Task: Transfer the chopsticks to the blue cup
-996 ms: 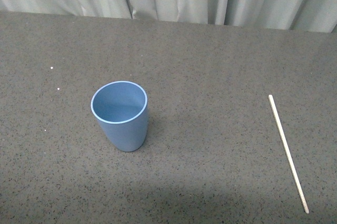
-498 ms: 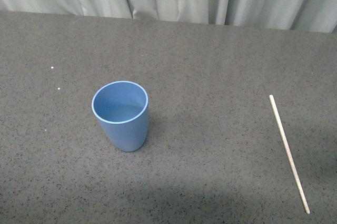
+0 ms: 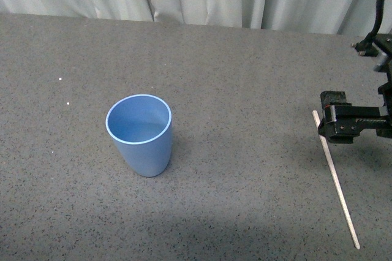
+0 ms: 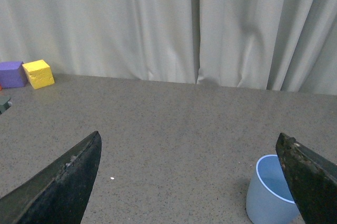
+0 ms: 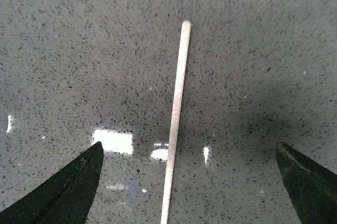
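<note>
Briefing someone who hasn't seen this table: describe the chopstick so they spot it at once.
On the grey speckled table, the blue cup stands left of centre. Far to its right, the chopstick lies flat, its far end below the open right pincer. It is the only long, thin, pale stick.

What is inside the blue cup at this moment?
Nothing shows inside the blue cup, only its bare inner wall. Its near rim hides the near inner side. The chopstick lies on the table, apart from it.
</note>
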Robot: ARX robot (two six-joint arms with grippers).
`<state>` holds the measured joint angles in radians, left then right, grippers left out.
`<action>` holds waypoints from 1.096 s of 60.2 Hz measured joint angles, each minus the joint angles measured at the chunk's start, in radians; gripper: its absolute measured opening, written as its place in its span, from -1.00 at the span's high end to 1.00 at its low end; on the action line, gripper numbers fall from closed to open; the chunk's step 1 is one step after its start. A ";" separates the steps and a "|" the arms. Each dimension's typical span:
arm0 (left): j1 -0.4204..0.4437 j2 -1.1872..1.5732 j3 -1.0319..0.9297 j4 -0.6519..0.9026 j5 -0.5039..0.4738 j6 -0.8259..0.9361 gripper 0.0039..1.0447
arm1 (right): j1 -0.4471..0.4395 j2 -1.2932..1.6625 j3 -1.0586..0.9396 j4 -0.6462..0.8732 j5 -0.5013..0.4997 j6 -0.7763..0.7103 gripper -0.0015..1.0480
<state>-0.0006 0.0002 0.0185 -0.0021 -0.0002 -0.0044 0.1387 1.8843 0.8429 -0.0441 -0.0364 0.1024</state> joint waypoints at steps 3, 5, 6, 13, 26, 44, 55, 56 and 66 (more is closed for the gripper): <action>0.000 0.000 0.000 0.000 0.000 0.000 -0.88 | 0.006 0.024 0.013 -0.019 0.005 0.020 -0.82; 0.000 0.000 0.000 0.000 0.000 0.000 -0.88 | 0.011 0.039 0.021 -0.031 0.009 0.032 -0.82; 0.000 0.000 0.000 0.000 0.000 0.000 -0.88 | 0.013 0.043 0.023 -0.035 0.008 0.036 -0.82; 0.000 0.000 0.000 0.000 0.000 0.000 -0.88 | 0.026 0.075 0.033 -0.049 0.001 0.060 -0.82; 0.000 0.000 0.000 0.000 0.000 0.000 -0.88 | 0.031 0.151 0.062 -0.099 -0.003 0.093 -0.82; 0.000 0.000 0.000 0.000 0.000 0.000 -0.88 | 0.031 0.190 0.098 -0.132 0.030 0.097 -0.82; 0.000 0.000 0.000 0.000 0.000 0.000 -0.88 | 0.037 0.204 0.122 -0.149 0.045 0.104 -0.35; 0.000 0.000 0.000 0.000 0.000 0.000 -0.88 | 0.037 0.204 0.124 -0.150 0.045 0.104 -0.32; 0.000 0.000 0.000 0.000 0.000 0.000 -0.88 | 0.047 0.211 0.133 -0.159 0.043 0.112 0.19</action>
<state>-0.0006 0.0002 0.0185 -0.0021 -0.0002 -0.0040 0.1856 2.0949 0.9756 -0.2035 0.0067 0.2146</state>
